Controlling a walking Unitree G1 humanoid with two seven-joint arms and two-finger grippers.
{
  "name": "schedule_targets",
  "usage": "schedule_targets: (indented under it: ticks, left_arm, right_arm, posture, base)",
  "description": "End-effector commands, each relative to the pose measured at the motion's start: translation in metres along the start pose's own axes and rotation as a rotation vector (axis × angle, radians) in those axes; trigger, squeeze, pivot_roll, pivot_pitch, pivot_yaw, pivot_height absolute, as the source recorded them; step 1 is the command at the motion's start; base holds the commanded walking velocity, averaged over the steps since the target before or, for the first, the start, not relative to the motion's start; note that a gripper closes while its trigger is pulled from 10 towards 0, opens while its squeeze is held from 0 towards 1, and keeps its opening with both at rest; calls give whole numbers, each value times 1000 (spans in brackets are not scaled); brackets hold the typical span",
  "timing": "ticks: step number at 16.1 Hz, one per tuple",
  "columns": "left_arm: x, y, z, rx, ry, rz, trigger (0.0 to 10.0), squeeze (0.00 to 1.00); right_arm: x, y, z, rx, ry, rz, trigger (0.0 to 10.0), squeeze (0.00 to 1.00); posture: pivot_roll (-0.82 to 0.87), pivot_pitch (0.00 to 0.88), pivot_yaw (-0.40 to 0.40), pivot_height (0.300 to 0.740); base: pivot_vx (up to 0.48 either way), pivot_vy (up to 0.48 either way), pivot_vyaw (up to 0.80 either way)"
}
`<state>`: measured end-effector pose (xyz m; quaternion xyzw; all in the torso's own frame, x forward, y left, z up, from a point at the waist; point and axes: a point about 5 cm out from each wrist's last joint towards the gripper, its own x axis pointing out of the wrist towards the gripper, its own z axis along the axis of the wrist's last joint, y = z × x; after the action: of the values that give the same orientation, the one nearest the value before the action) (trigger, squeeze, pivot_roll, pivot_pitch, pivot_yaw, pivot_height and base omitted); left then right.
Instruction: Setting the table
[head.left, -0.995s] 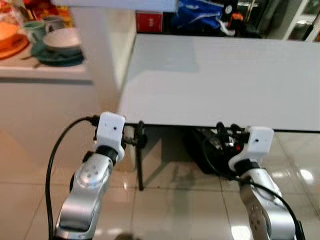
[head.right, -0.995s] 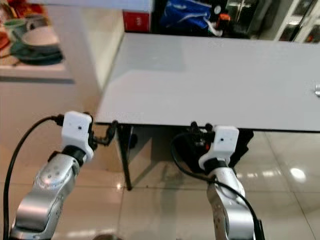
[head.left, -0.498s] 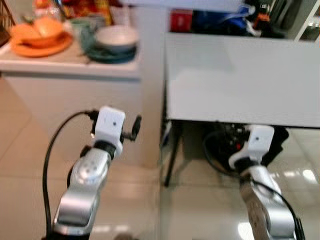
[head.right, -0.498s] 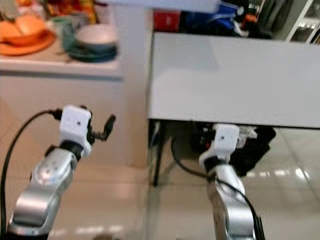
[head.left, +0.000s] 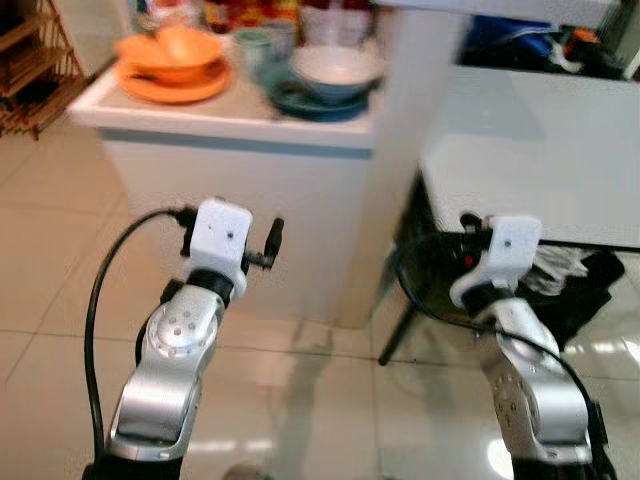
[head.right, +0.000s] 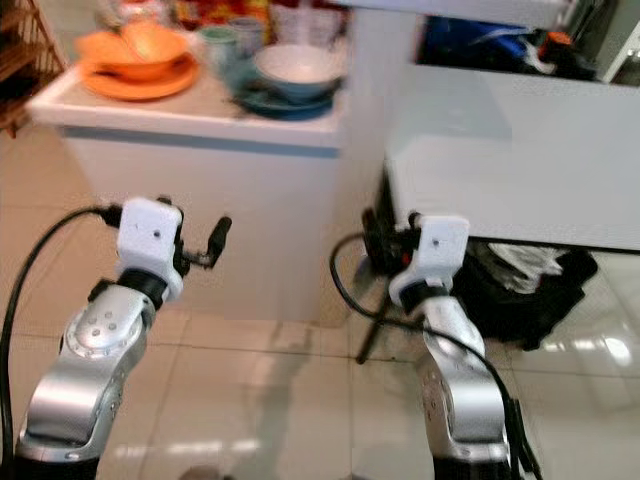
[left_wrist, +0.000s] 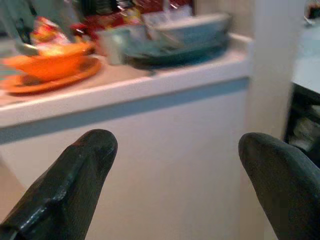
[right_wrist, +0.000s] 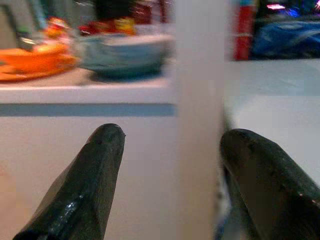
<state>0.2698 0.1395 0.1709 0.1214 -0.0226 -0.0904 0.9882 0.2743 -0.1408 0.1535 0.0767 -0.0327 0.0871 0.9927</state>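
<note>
On the white counter (head.left: 240, 110), an orange bowl (head.left: 170, 48) sits in an orange plate (head.left: 172, 82) at its left end; right of these stand a pale mug (head.left: 255, 42) and a white bowl (head.left: 335, 68) on a dark teal plate (head.left: 318, 100). The left gripper (left_wrist: 172, 165) hangs below the counter's front edge, fingers spread wide, holding nothing. The right gripper (right_wrist: 170, 165), likewise wide open and empty, is beside the counter's right corner, near the grey table (head.left: 540, 160).
</note>
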Motion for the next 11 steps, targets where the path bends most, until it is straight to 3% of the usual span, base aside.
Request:
schedule_targets:
  ticks: [1,3,5,11]
  left_arm:
    - [-1,4,1,6,6,10,10000,0]
    - [-1,6,9,-62,-3,21,10000,0]
    - [1,7,9,-78,14,30,10000,0]
    - [5,10,12,-83,31,33,10000,0]
  right_arm:
    - [3,8,4,27,-4,35,10000,0]
    - [8,9,13,97,-22,29,10000,0]
    - [11,12,17,94,-31,56,10000,0]
    - [16,18,22,80,-22,115,10000,0]
  posture:
    - [85,29,-64,740]
    - [95,28,-69,740]
    - [97,29,-69,740]
    - [99,23,-65,740]
  base:
    - [0,480,0]
    - [0,392,0]
    - [133,0,0]
    - [431,0,0]
